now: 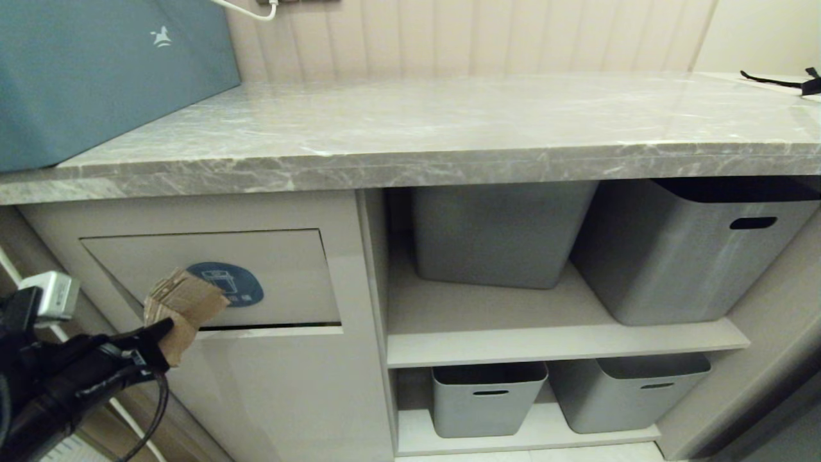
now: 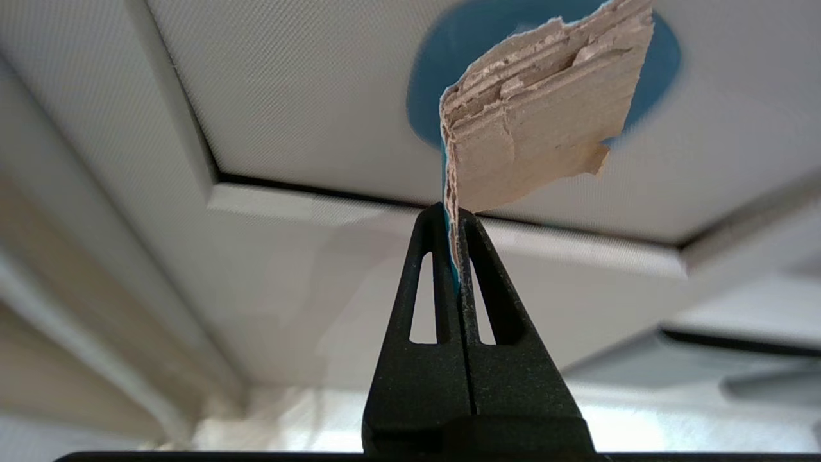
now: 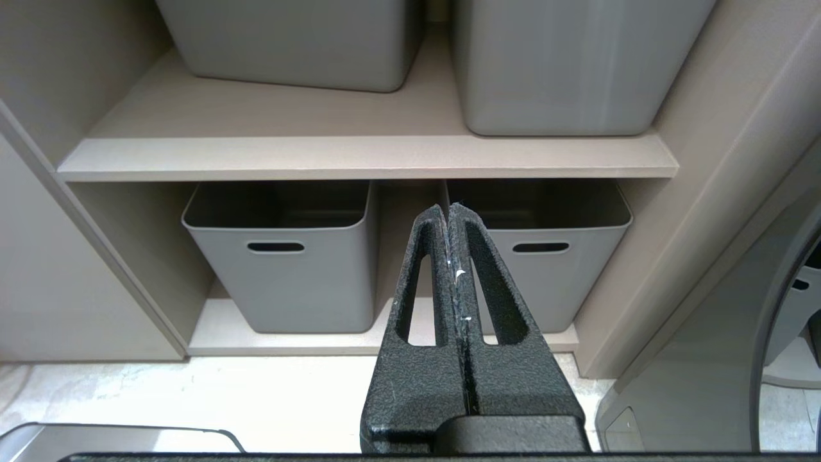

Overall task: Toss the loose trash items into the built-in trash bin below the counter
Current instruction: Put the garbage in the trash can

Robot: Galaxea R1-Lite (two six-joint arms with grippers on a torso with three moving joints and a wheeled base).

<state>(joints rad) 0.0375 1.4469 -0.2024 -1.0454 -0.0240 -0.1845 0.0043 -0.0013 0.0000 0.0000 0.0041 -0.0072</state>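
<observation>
Cardboard scrap [image 1: 183,307], clamped in my left pincer [image 1: 168,326] just before the flap [image 1: 282,256] below the surface [image 1: 449,128], should push the flap inward squarely before I release.

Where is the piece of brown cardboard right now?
The cardboard scrap is pinched in the left gripper, low on the left of the head view, just in front of the trash bin flap and its blue sticker.
</observation>
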